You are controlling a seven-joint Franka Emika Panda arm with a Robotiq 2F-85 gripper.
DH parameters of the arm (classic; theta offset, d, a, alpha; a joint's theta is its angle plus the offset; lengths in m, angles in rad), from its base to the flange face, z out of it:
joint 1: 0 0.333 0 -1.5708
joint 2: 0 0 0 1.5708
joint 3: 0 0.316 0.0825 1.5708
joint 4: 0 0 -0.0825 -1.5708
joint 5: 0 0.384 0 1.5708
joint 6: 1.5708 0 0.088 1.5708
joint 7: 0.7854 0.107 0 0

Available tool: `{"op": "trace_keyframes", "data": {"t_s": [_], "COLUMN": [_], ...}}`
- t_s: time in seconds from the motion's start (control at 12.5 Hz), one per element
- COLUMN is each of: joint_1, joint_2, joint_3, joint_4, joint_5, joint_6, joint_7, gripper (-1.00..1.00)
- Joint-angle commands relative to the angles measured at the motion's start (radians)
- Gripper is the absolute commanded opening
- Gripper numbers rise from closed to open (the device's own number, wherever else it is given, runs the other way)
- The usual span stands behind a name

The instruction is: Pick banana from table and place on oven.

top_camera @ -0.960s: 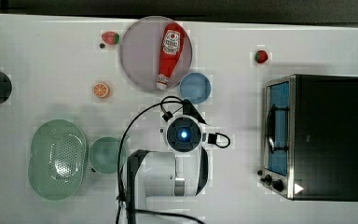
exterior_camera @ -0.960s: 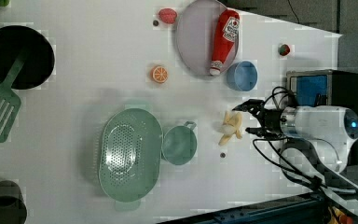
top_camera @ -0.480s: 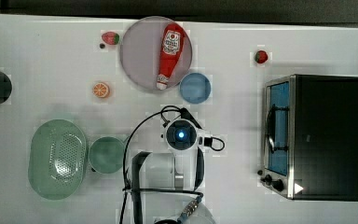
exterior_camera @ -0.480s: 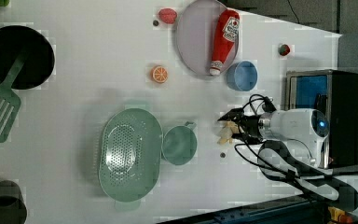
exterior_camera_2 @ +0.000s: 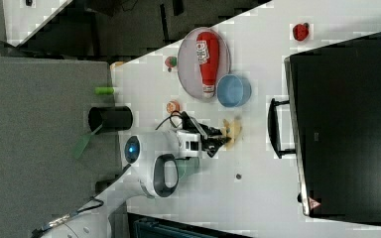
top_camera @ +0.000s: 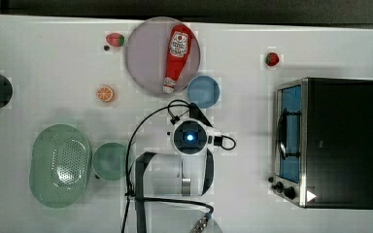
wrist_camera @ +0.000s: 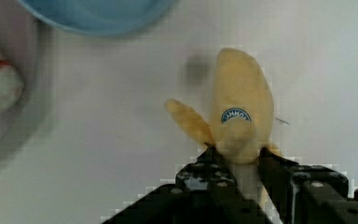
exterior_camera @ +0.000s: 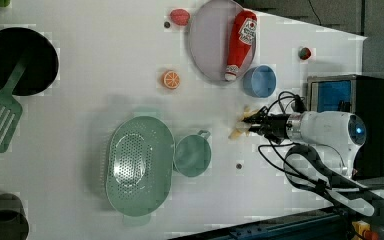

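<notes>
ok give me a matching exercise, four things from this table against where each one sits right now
Things:
1. red plastic ketchup bottle
2. round orange slice
3. pale yellow toy banana
4. small blue round bowl

Places:
A. between the black jaws, just above the white tabletop
B. lying on the grey round plate
C. beside the plate's rim, on the side toward the black-topped toaster oven
D. alone on the tabletop, at the top view's left of the plate

Pairs: 1-B, 2-D, 3-A, 4-C
</notes>
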Motion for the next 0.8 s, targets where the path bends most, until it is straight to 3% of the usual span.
{"op": "trace_keyframes", "data": {"t_s": [0.08,0.32,0.8], "joint_1": [-0.013,-0.017,-0.025], "joint_2": [-0.014,-0.164,-0.468], "joint_3": [0.018,0.014,-0.043], "joint_4": [0.002,0.073,0.356], "joint_5": [-0.016,-0.016,-0.016], "joint_6": [0.028,-0.091,-0.779], "joint_7": [0.030,0.033,0.033], "gripper": [-0.45,-0.45,-0.46]}}
